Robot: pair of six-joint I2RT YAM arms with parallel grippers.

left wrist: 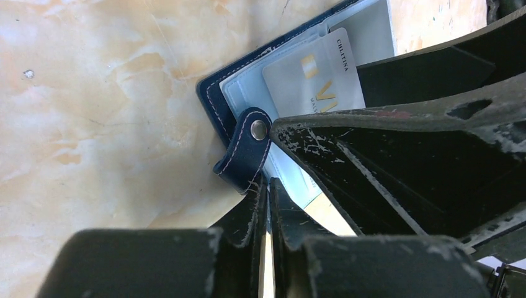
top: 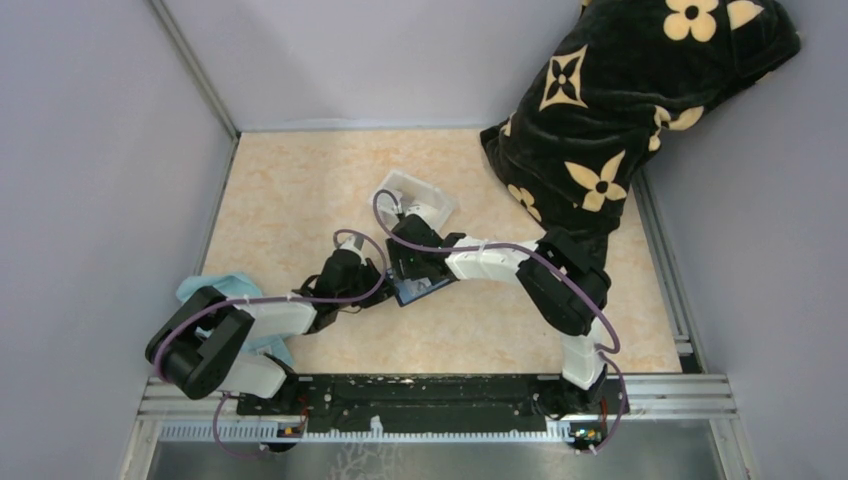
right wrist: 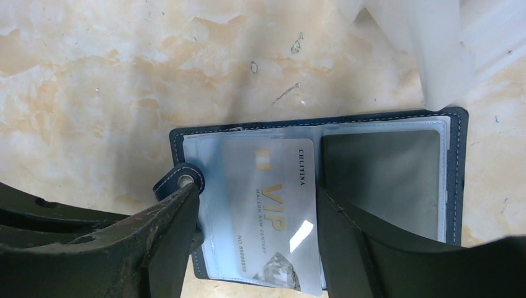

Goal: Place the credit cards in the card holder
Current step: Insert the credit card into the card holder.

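Card holder: open flat on the table, lining up, white tray just past its far edge. Tray contents not visible.

Two pages. The page away from the snap tab holds a dark card, fully inside its clear pocket. On the tab-side page lies a silver card, long axis parallel to the holder's spine. Its near end overhangs the holder's near edge, so it looks only part-way seated. Can't tell if it's under the sleeve or on top.

Your right end effector is the nearer one: fingers spread, straddling the silver card along its long sides, gripping nothing. One finger sits at the spine-side edge; contact unclear.

Your left end effector is at the holder's tab-side edge, fingers pressed nearly together right beside the tab. Can't tell whether they nip the edge.

Likely next: slide the silver card along its long axis toward the holder's tray-side edge. Watch that the holder doesn't skid.
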